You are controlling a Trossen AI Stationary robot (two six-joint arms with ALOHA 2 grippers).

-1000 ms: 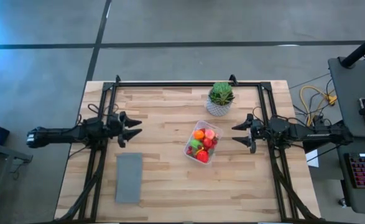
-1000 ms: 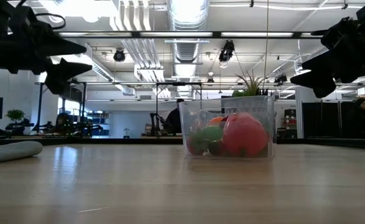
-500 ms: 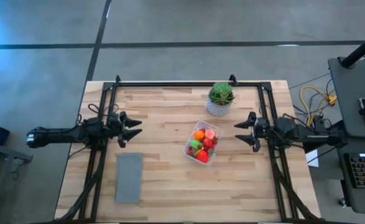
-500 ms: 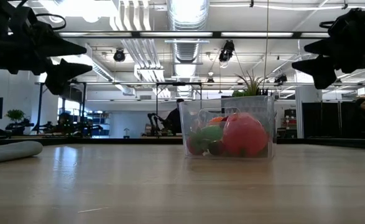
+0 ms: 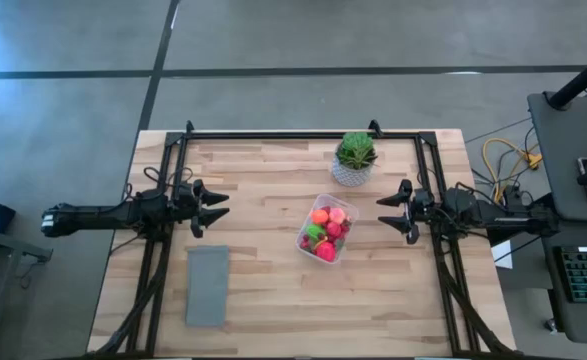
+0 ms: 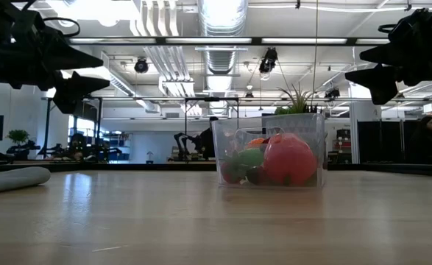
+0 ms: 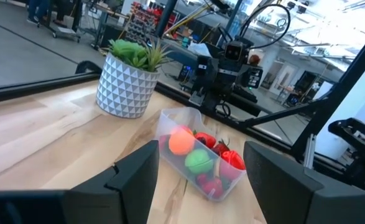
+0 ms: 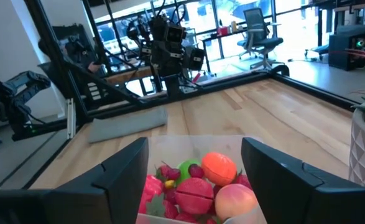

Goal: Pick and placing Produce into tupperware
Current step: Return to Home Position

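Fingers of the right gripper (image 5: 393,218) are spread apart and hold nothing, above the right side of the pale wooden table (image 5: 273,310). Just ahead of this claw, near it but not touching, the small clear plastic rectangular tub (image 5: 324,231) stands upright on the wood. The toy produce lies piled inside it: an orange ball (image 8: 218,167), a round green piece (image 7: 198,161), a pink peach-like fruit (image 8: 234,202) and red berries (image 8: 192,194). None shows on the table outside the tub. Off to one side of the right claw, close beside the tub yet apart from it, stands a spiky green plant in a white patterned pot (image 5: 354,160). Farther across, well apart from the tub, the left gripper (image 5: 211,212) faces it with its fingers also parted and empty. A flat grey rectangle (image 5: 207,285) lies on the wood near that claw.
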